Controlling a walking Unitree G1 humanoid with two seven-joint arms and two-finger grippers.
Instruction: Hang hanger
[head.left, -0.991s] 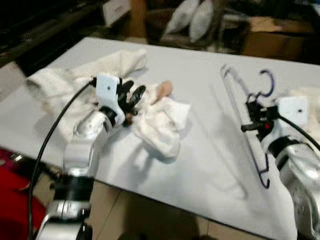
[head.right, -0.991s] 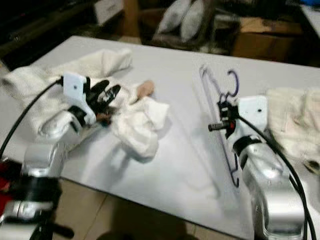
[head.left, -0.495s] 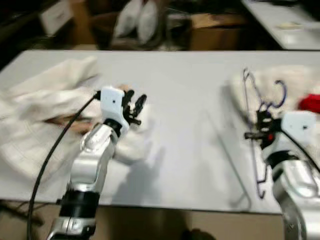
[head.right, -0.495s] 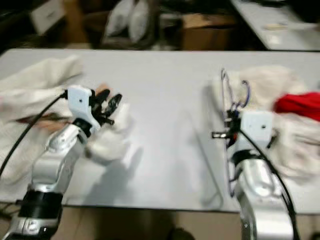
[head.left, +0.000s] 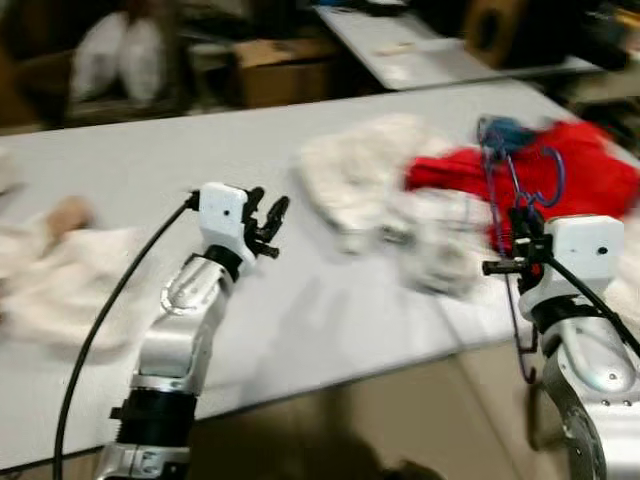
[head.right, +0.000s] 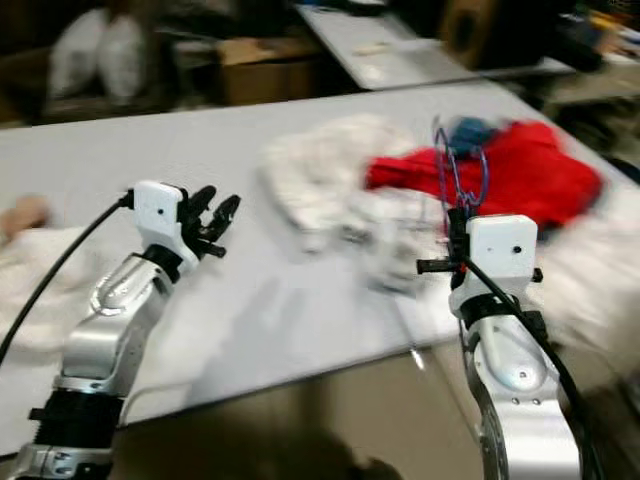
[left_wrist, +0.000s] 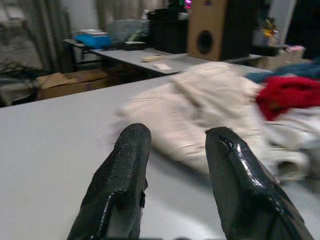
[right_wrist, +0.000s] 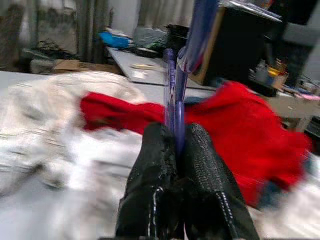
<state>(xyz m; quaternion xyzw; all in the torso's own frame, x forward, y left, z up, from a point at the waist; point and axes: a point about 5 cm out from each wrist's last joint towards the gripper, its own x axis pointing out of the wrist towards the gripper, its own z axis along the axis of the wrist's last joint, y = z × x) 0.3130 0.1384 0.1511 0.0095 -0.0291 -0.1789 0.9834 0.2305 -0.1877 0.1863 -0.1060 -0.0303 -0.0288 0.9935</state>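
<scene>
Grey table (head.left: 330, 310) runs across with white laundry (head.left: 370, 185) and a red garment (head.left: 590, 180) piled far right; the purple hanger (head.left: 512, 205) stands upright, long axis vertical, clamped in the right gripper (right_wrist: 176, 150), so that arm has it. Left gripper (left_wrist: 172, 150) hovers empty, fingers apart

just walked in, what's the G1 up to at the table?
It stands at a white table strewn with laundry. The right gripper is shut on a thin purple hanger, held upright over the table's right end, where a red garment lies among white clothes. The left gripper is open and holds nothing, raised over a bare part of the table, with another white garment off to its left. No rail or hook for the hanger is visible. The head views are blurred.
</scene>
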